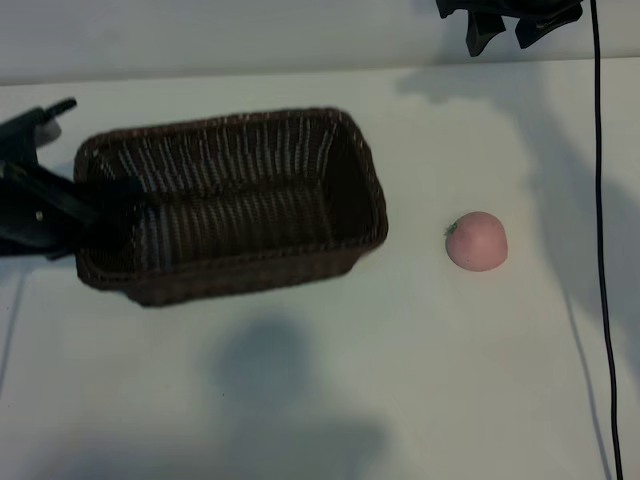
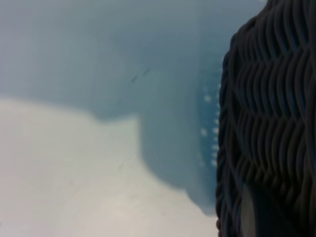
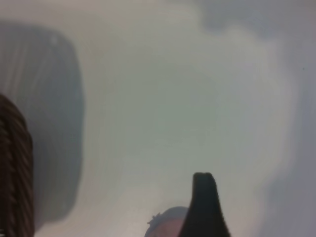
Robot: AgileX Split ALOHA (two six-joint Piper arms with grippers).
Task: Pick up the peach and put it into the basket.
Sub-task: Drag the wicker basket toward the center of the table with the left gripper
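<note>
Count: one basket (image 1: pixel 230 205), one peach (image 1: pixel 477 241), two grippers of mine, one black cable (image 1: pixel 601 200) down the right side.
My left gripper (image 1: pixel 105 205): at the basket's left end, fingers pinched on the end wall, one inside and one outside; the basket sits tilted.
Basket: left of centre, nothing inside; its left wall is partly covered by my gripper.
Peach: on the table, right of the basket, well apart from it, untouched.
My right gripper (image 1: pixel 505 25): at the top edge, right of centre, cut off by the frame, fingers spread, holding nothing, above and beyond the peach.
Hard to make out: my left arm is mostly out of frame.
</note>
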